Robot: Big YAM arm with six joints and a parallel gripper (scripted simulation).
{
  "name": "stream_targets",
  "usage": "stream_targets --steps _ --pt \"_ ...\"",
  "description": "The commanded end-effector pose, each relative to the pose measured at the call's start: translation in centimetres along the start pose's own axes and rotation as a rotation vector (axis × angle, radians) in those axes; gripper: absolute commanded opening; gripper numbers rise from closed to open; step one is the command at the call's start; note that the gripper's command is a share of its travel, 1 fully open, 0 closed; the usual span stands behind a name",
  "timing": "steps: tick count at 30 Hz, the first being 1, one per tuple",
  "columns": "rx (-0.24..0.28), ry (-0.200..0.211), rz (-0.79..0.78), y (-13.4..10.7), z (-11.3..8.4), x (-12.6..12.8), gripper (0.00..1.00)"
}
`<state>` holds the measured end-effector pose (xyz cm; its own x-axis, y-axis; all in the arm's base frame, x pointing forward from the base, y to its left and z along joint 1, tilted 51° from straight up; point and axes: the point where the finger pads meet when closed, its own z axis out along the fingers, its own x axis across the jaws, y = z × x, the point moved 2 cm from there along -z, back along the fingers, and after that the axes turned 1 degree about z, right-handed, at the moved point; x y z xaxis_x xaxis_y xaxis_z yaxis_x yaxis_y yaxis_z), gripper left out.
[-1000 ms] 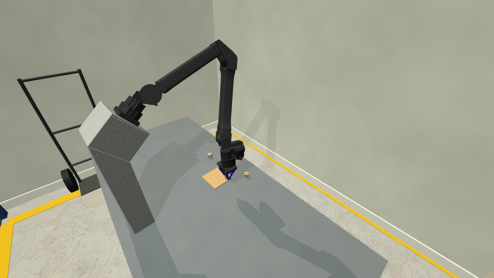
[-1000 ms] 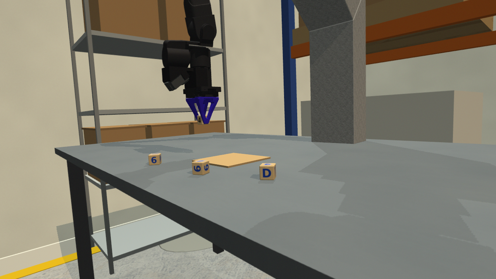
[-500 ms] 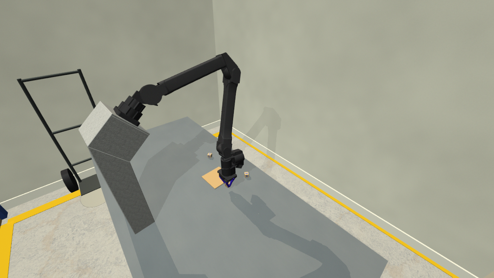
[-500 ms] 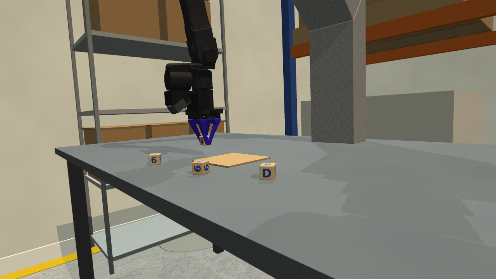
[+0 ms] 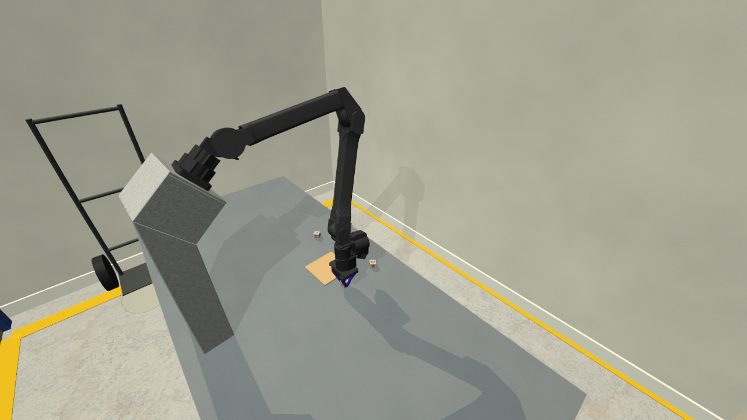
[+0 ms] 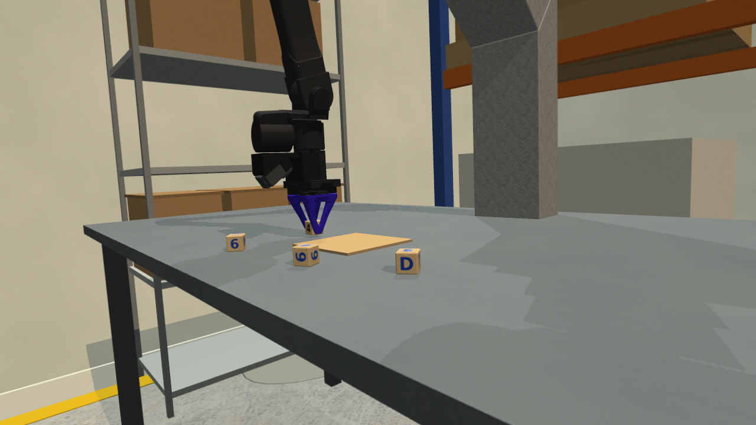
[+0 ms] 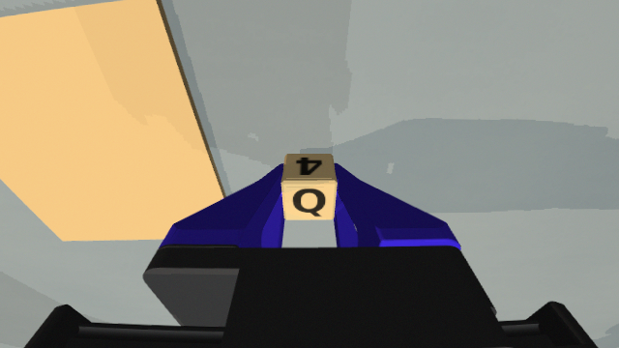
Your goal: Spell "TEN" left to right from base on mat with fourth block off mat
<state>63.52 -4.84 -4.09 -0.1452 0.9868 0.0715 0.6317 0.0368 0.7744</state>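
On my exterior view, one block (image 6: 235, 242) bears a 6. A second block (image 6: 306, 255) shows 6 or 9 on two side faces (one turned sideways). A third block (image 6: 407, 261) reads D. The wrist view confirms 4 and Q on adjoining faces of a fourth block (image 7: 309, 188) (image 6: 309, 227).

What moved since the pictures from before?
The arm came down. Its gripper, holding the block with the 4, is now much lower, near the table. The mat and the other three blocks stayed put. Nothing was let go.
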Motion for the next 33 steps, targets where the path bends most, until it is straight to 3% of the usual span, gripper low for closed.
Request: stream_targets --steps 1,33 --pt "-0.016 0.006 -0.003 0.77 0.23 0.74 0.22" --pt "-0.005 0.007 -0.005 -0.18 0.11 0.95 0.22"
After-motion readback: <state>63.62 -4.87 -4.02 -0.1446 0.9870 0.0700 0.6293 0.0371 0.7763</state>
